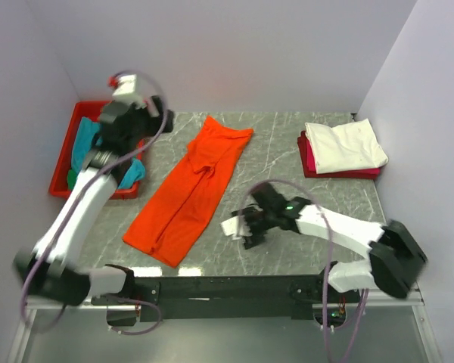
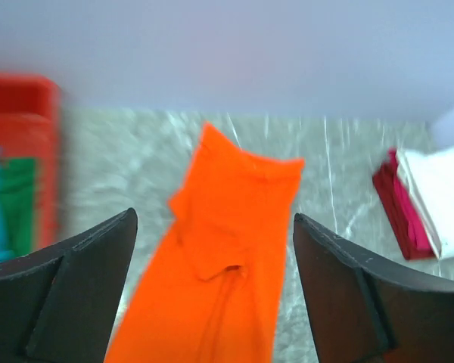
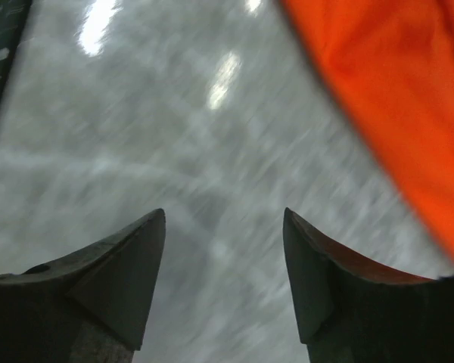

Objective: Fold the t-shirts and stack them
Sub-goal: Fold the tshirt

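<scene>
Left end effector [image 2: 212,291] is high up by the red bin's right edge, left of the orange shirt's far end, fingers wide apart and empty. Right end effector [image 3: 223,265], likewise spread and empty, hovers low over bare bench [image 1: 287,151] just beside the shirt's near edge. The shirt lies mid-bench as a long diagonal strip. Next fold, I judge: pinch both corners of one end, lift evenly, lay it over the other end with edges matched.
</scene>
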Robot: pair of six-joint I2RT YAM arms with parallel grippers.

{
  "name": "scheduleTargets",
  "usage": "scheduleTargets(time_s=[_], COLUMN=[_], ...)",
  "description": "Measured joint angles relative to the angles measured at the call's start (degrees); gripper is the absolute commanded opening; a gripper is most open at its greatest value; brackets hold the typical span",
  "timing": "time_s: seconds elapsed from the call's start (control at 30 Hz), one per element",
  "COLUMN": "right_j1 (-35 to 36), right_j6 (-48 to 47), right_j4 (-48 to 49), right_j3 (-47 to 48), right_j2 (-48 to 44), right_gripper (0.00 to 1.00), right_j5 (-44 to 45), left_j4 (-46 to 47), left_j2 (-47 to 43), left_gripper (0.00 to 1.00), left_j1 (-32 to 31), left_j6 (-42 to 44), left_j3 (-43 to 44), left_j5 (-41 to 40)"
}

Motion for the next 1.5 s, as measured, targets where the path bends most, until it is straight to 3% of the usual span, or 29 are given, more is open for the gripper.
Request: scheduleTargets(time_s=[0.17, 0.4, 0.5, 0.83, 0.97, 1.17, 1.33, 1.5], right_j1=[16.17, 24.63, 26.18, 29.88, 30.75, 30.88, 30.03, 26.80], right_j6=[-0.72, -1.25, -1.27, -2.40, -2.93, -3.87, -6.01, -11.65], right_j4=[14.69, 23.43, 24.83, 25.55, 24.79, 24.76, 24.74, 16.76], right_j3=[8.07, 12.44, 14.62, 18.95, 18.95, 19.17, 13.64, 0.98], right_j2=[17.11, 28.57, 30.91, 35.41, 35.87, 36.70, 32.09, 18.05], right_gripper=[0.65, 0.62, 0.58, 0.46, 0.22, 0.03, 0.00, 0.00], right_j5=[12.52, 22.12, 24.06, 25.07, 24.30, 23.65, 21.84, 17.44], left_j4=[2.97, -3.13, -4.24, -2.21, -2.19, -2.19, -1.90, -1.05], left_j2=[-22.91, -38.93, -44.28, -44.46, -44.50, -44.44, -44.46, -43.54], left_gripper=[0.89, 0.97, 0.98, 0.97, 0.97, 0.97, 0.97, 0.98], left_j1=[0.35, 0.35, 0.35, 0.35, 0.35, 0.35, 0.35, 0.37], left_j6=[3.58, 6.64, 7.04, 7.08, 7.08, 7.10, 7.34, 8.13], left_j3=[-17.35, -36.63, -38.51, -38.18, -38.18, -38.18, -38.18, -38.18], left_j5=[-6.56, -13.66, -14.01, -14.67, -14.60, -14.08, -11.76, -5.90])
